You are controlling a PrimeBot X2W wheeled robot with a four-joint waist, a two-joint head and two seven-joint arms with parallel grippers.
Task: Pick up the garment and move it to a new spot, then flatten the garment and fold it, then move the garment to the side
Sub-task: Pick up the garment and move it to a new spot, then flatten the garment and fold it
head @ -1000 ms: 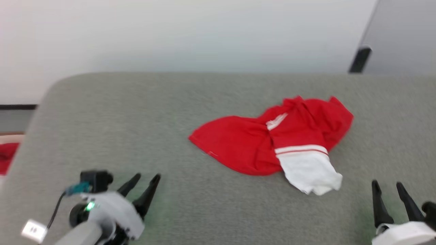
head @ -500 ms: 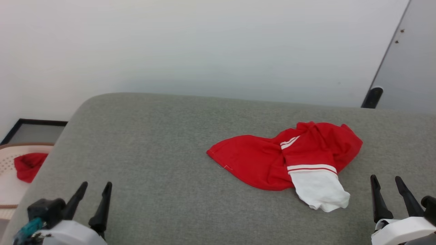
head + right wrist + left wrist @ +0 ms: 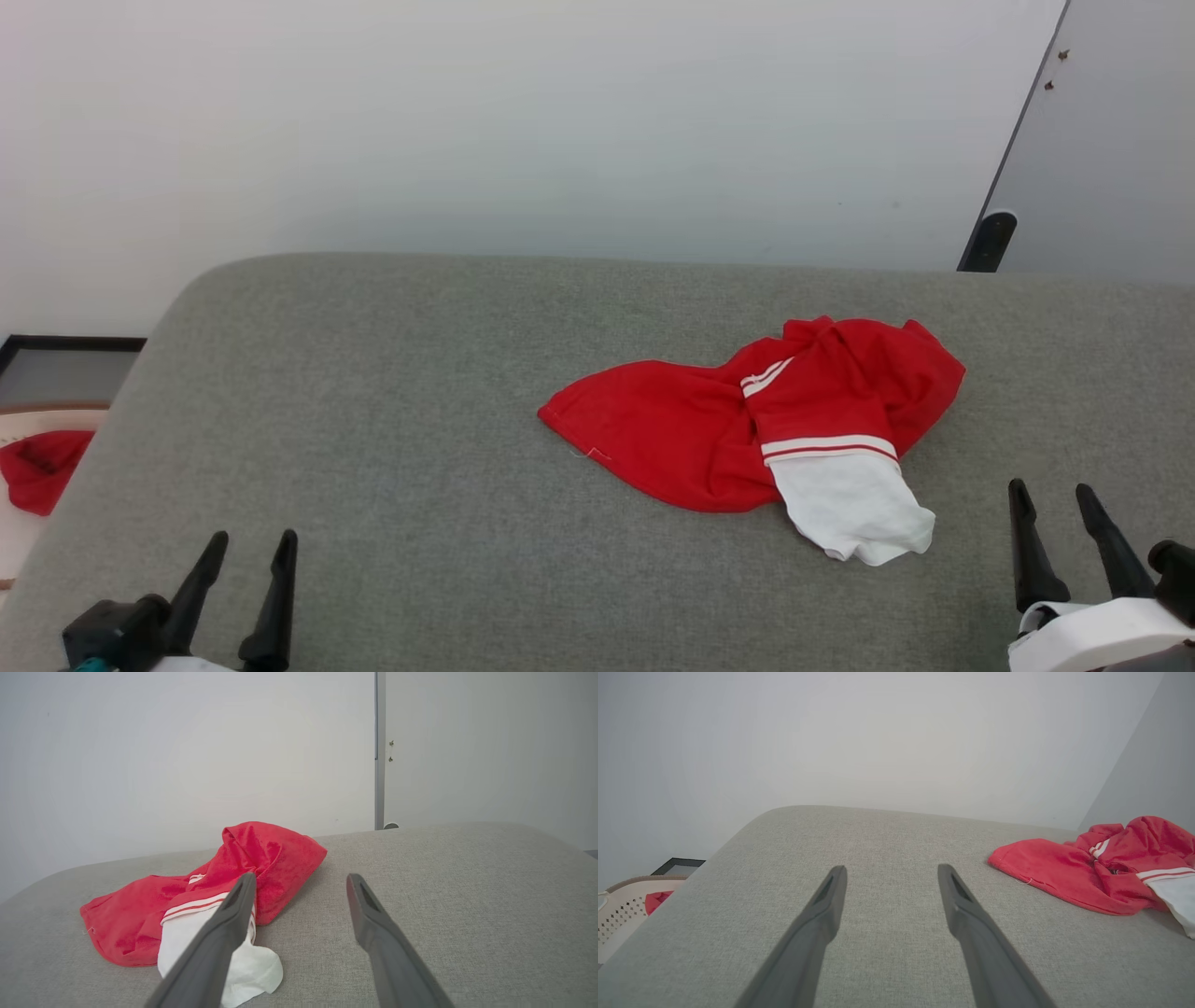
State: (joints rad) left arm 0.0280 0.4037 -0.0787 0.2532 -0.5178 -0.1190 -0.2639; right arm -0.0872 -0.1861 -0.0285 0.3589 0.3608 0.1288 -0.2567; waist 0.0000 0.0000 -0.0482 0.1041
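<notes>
Left gripper [image 3: 255,537] withdrawn lower-left | garment [image 3: 691,434] crumpled mid-surface | red scrap [image 3: 37,467] in basket [image 3: 619,910]

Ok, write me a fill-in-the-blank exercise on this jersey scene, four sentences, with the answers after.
1. The crumpled red jersey has a panel past its striped trim coloured ____.
2. The left pincer and the right pincer both stand ____, holding nothing.
3. The jersey lies nearer the ____ pincer.
4. Past the grey surface, a small red cloth sits in a pale perforated ____.

Missing words: white; open; right; basket.
</notes>
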